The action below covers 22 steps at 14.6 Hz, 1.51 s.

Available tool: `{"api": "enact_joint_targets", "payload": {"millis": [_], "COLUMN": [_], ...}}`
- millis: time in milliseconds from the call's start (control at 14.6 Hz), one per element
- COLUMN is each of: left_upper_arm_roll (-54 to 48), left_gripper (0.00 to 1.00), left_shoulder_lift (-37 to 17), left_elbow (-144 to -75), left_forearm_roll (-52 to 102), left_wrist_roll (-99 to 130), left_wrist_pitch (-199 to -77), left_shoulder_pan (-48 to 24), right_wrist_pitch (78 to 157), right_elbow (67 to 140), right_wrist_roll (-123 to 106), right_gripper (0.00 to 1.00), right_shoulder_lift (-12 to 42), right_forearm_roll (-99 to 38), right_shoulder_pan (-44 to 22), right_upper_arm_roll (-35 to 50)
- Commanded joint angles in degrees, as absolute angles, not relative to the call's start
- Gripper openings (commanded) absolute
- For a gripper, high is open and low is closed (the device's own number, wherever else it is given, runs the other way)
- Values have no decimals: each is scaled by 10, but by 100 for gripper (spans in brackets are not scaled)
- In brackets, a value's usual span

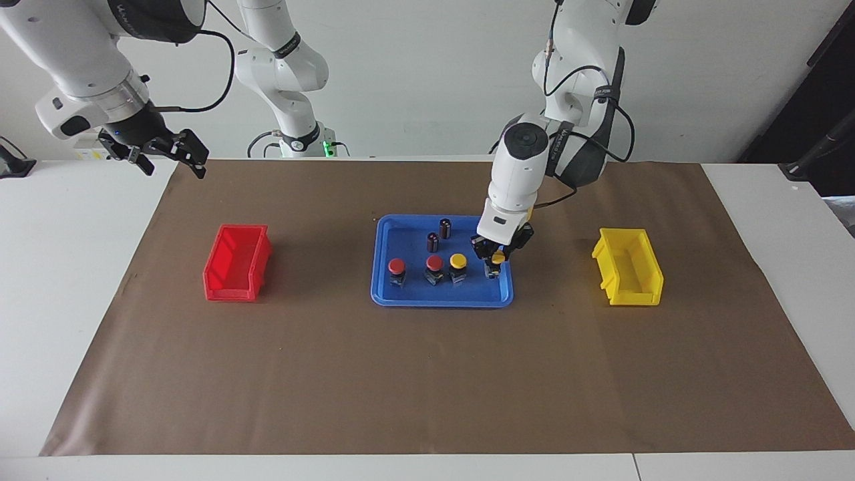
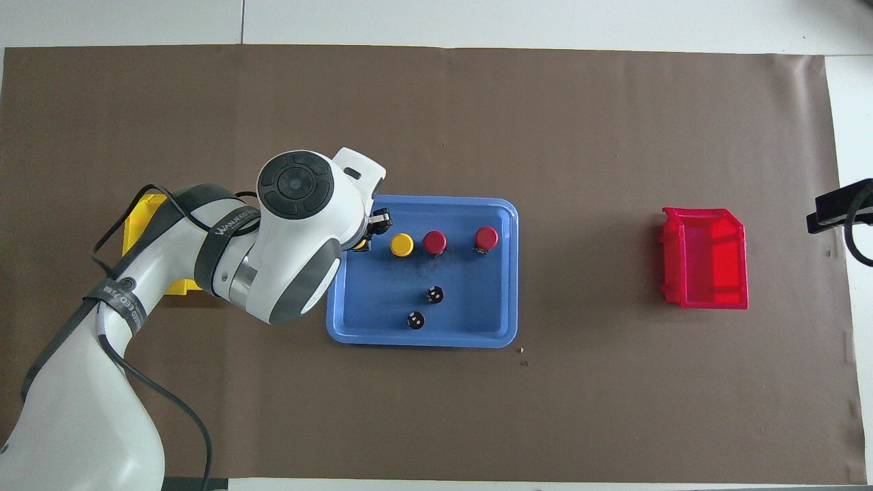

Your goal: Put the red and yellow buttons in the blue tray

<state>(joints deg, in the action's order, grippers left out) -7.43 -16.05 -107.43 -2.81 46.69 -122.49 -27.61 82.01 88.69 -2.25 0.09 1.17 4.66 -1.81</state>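
Note:
The blue tray lies mid-table. Two red buttons and one yellow button stand in a row in it; the overhead view also shows the reds and the yellow one. My left gripper is down in the tray's end toward the left arm, shut on the second yellow button, whose base is still above the tray floor. From overhead the arm hides most of that button. My right gripper waits open, raised near its base.
Two dark cylinders stand in the tray, nearer to the robots than the buttons. A red bin sits toward the right arm's end of the table. A yellow bin sits toward the left arm's end. Brown paper covers the table.

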Motion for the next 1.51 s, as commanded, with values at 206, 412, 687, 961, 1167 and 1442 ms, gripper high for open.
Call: {"api": "enact_joint_targets", "payload": {"millis": [206, 412, 687, 961, 1167, 1442], "left_upper_arm_roll": [-62, -60, -58, -57, -56, -55], "left_gripper": [59, 71, 100, 100, 100, 100], "left_shoulder_lift": [-167, -141, -104, -70, -39, -25], "left_elbow": [-1077, -1043, -1005, -987, -977, -927], "left_forearm_roll": [-25, -25, -25, -19, -16, -7], "left_wrist_roll": [466, 456, 370, 173, 124, 53], "left_wrist_pitch": [-1228, -1170, -1106, -1050, -1007, -937], "left_shoulder_pan": [-284, -277, -230, -144, -103, -65], "right_wrist_pitch": [831, 831, 829, 830, 831, 832], "right_elbow": [896, 896, 897, 901, 901, 900], "right_wrist_roll": [-38, -38, -38, -31, -31, -32], "right_gripper": [100, 100, 100, 100, 100, 100], "right_shoulder_lift": [-3, -3, -3, -4, -4, -4], "right_forearm_roll": [20, 21, 21, 20, 20, 20], "right_shoulder_pan": [42, 42, 42, 42, 42, 43], "right_upper_arm_roll": [-17, -17, -16, -17, -16, -16]}}
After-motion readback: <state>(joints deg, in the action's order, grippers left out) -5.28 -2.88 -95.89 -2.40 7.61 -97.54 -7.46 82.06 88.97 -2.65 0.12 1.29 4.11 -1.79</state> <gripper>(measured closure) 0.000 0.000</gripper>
